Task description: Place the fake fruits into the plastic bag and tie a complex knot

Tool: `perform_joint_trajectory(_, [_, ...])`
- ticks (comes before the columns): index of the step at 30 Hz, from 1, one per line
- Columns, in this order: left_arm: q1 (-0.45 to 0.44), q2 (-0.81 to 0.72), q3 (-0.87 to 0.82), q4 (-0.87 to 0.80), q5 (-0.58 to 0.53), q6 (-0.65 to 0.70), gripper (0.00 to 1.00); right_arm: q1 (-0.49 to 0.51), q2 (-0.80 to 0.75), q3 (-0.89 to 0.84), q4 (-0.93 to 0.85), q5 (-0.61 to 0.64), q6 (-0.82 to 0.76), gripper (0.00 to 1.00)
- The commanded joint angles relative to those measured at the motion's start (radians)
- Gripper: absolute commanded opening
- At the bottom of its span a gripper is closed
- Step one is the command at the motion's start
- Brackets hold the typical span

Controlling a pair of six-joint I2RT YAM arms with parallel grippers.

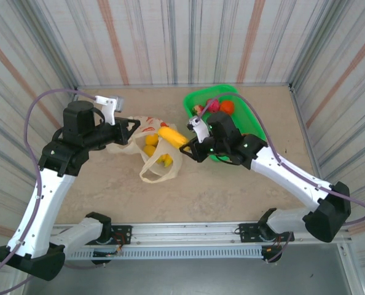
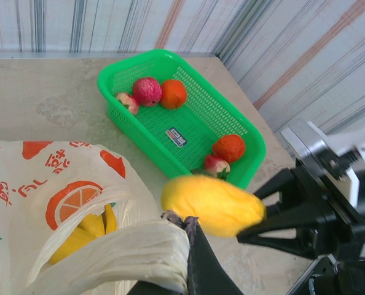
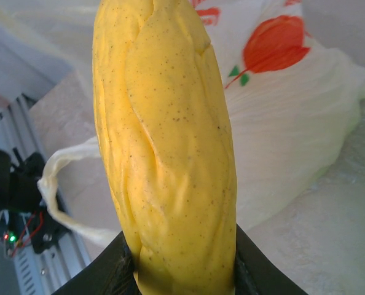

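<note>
Yellow dominates the right wrist view: a glossy long, thick fake fruit stands up out of the right jaws, which are closed narrowly on its lower end, one dark finger pressing on each side. From above, that fruit hangs over the open mouth of the plastic bag, clear of the desk.

The bag lies left of centre on the beige desk, cream and thin, printed with red and orange fruit slices. The left jaws are fully closed on a gathered fold of its rim (the bunched plastic shows just beside the dark finger in the left wrist view), holding that side up. Yellow bananas already sit inside the bag. One loop handle trails loose toward the near edge; no knot is tied.

Just beside the right arm, at the back right of the desk, stands a green plastic basket. At its far end sit a pinkish-red round fruit, an orange touching it, and a small red-green apple. At its near end are an orange-red fruit and another red-green apple.
</note>
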Motion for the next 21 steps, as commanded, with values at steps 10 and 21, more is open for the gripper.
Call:
perform_joint_trajectory(10, [-0.006,-0.023,-0.026,0.014,0.007,0.020,0.00,0.099,0.227,0.175,-0.166,0.044,-0.019,0.34])
perform_joint_trajectory(21, [-0.006,-0.031,-0.024,0.034,0.036,-0.001,0.00,0.138,0.684,0.730,-0.314,0.019,0.146,0.36])
